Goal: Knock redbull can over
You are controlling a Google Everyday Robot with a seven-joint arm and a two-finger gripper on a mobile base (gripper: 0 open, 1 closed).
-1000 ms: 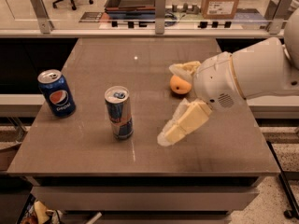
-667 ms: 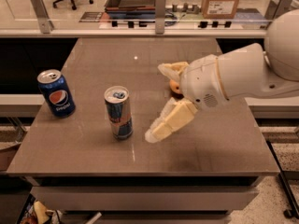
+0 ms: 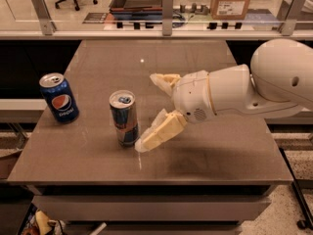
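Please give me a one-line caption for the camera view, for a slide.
Open gripper just right of the upright redbull can on the table, Pepsi can standing farther left.

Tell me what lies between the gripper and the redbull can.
Nothing. The camera view shows only bare table between the redbull can and the open gripper beside it.

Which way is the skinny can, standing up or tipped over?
Standing up. The redbull can sits upright on the table, silver top facing up. The open tool is beside it, one finger near its base.
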